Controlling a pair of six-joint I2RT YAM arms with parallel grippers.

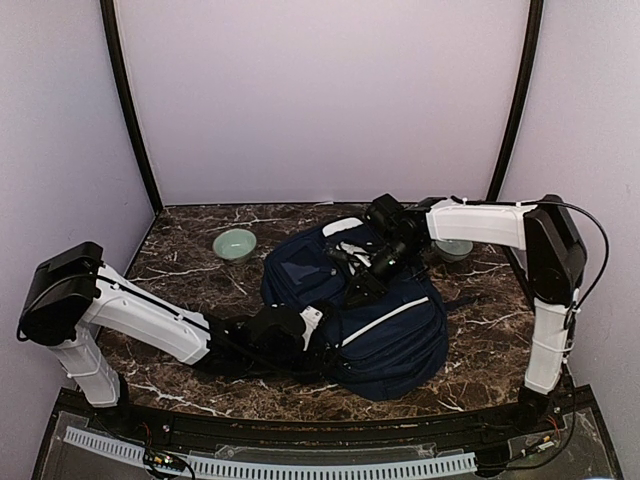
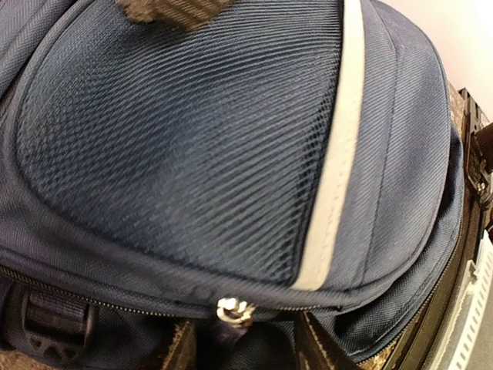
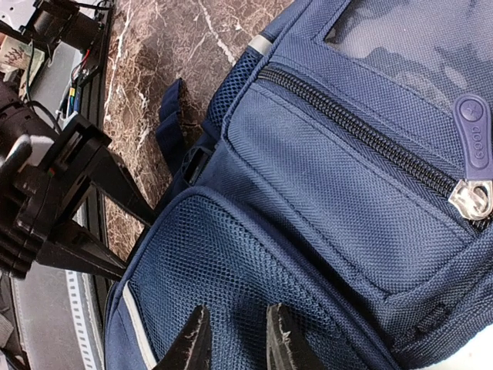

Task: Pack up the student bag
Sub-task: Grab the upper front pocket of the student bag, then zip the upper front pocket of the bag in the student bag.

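The student bag (image 1: 385, 330) is lying front-up in the middle of the marble table (image 1: 190, 260), between both arms. The right gripper (image 3: 236, 343) is hanging over its mesh pocket with fingers narrowly parted. The left gripper (image 1: 285, 328) is sitting close against the bag's near side, its fingers impossible to make out. Closing on slack mesh risks dragging the soft bag askew, since the zipper pull (image 3: 471, 196) is lying well apart from those fingertips.

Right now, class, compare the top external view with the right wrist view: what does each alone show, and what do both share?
Only the top view: a green bowl and a paler bowl near the back wall. Only the wrist view: a metal zip pull, and how the right end effector hangs, fingertips slightly apart, over a mesh pocket. Both: the student bag on the marble table.
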